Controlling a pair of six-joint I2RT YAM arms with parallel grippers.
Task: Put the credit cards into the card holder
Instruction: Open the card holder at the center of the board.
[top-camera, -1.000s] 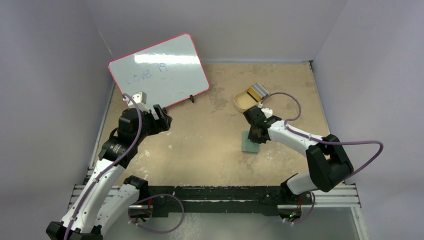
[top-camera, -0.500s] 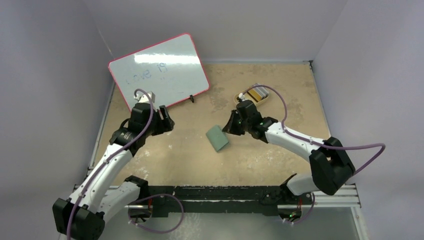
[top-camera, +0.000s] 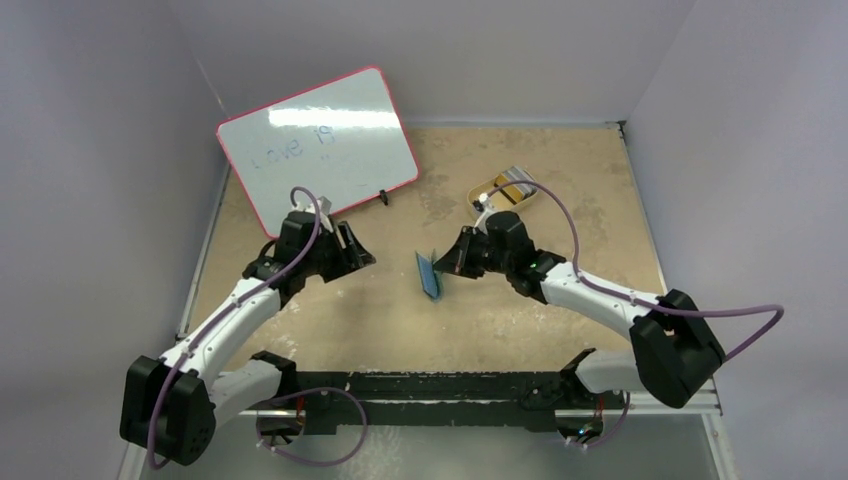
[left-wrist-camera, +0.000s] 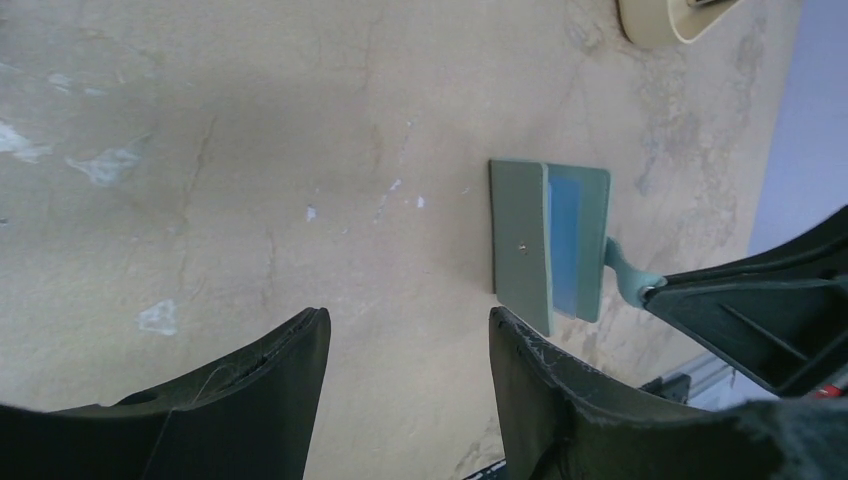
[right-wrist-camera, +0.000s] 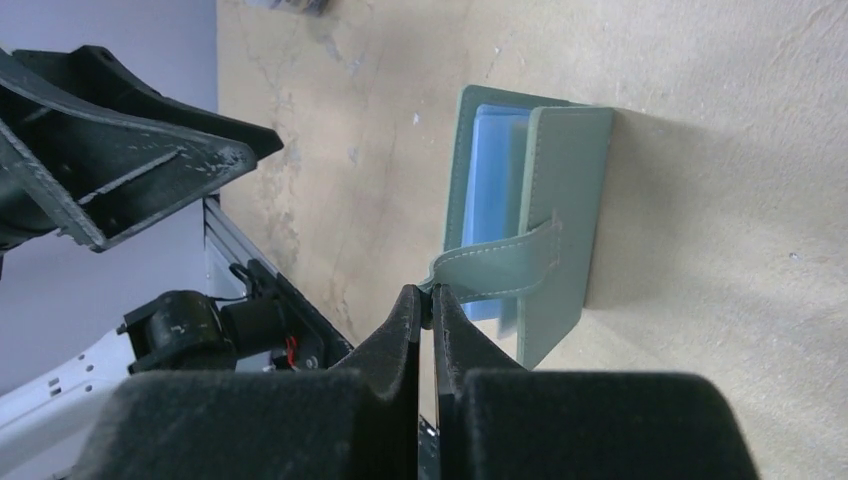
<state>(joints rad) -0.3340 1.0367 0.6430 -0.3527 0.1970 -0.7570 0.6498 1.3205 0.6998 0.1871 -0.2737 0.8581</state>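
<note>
The card holder (top-camera: 430, 275) is a grey-green wallet that stands on edge near the table's middle, partly open with its light blue inside showing (left-wrist-camera: 565, 240). My right gripper (top-camera: 448, 262) is shut on its strap (right-wrist-camera: 500, 262), with the fingertips (right-wrist-camera: 405, 310) pinched on the strap's end. My left gripper (top-camera: 362, 257) hangs open just left of the holder with nothing between its fingers (left-wrist-camera: 300, 345). The credit cards (top-camera: 514, 184), gold and grey, lie in a tan tray (top-camera: 478, 197) behind the right arm.
A pink-framed whiteboard (top-camera: 320, 150) leans at the back left, behind my left arm. The tan tray (left-wrist-camera: 670, 20) shows at the top right corner of the left wrist view. Grey walls close the table on three sides.
My right gripper has pulled the card holder left toward the middle and tipped it up on edge, partly open. My left arm has swung right toward it, its jaws narrowing a little.
</note>
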